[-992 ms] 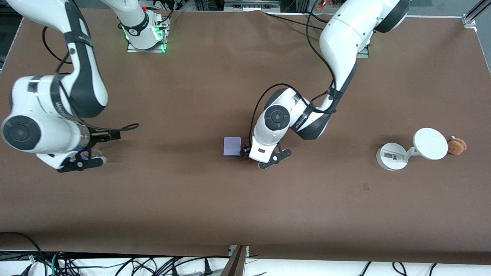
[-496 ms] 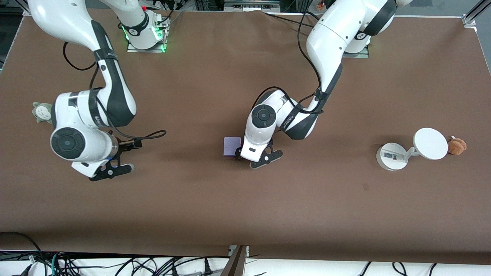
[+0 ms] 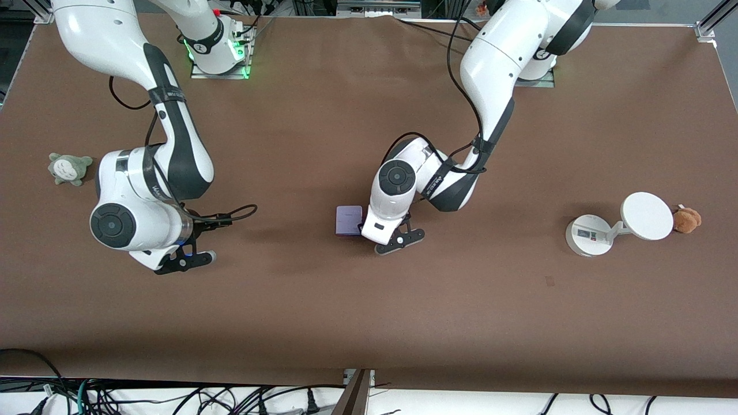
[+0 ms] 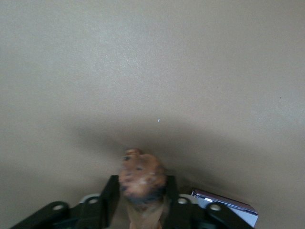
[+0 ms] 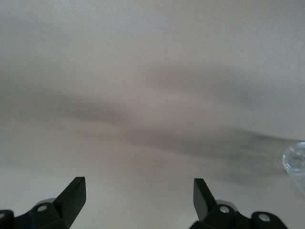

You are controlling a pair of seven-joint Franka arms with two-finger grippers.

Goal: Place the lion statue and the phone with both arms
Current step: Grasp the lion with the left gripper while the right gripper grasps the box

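The lion statue (image 4: 142,177), tan-brown with a darker mane, sits between the fingers of my left gripper (image 4: 142,198), which is shut on it. In the front view this gripper (image 3: 385,235) is low over the middle of the table and the hand hides the statue. The phone (image 3: 349,220), flat with a pale lavender face, lies on the table right beside that gripper, toward the right arm's end; its corner shows in the left wrist view (image 4: 228,208). My right gripper (image 3: 183,260) is open and empty over bare table (image 5: 139,195), toward the right arm's end.
A grey-green plush toy (image 3: 69,168) lies near the right arm's end of the table. A white round-based stand (image 3: 587,235) with a disc (image 3: 647,215) stands near the left arm's end, with a brown plush toy (image 3: 687,219) beside it.
The right arm has swung toward the table's middle, uncovering the grey-green plush toy. The left gripper has come down and closed on the lion statue.
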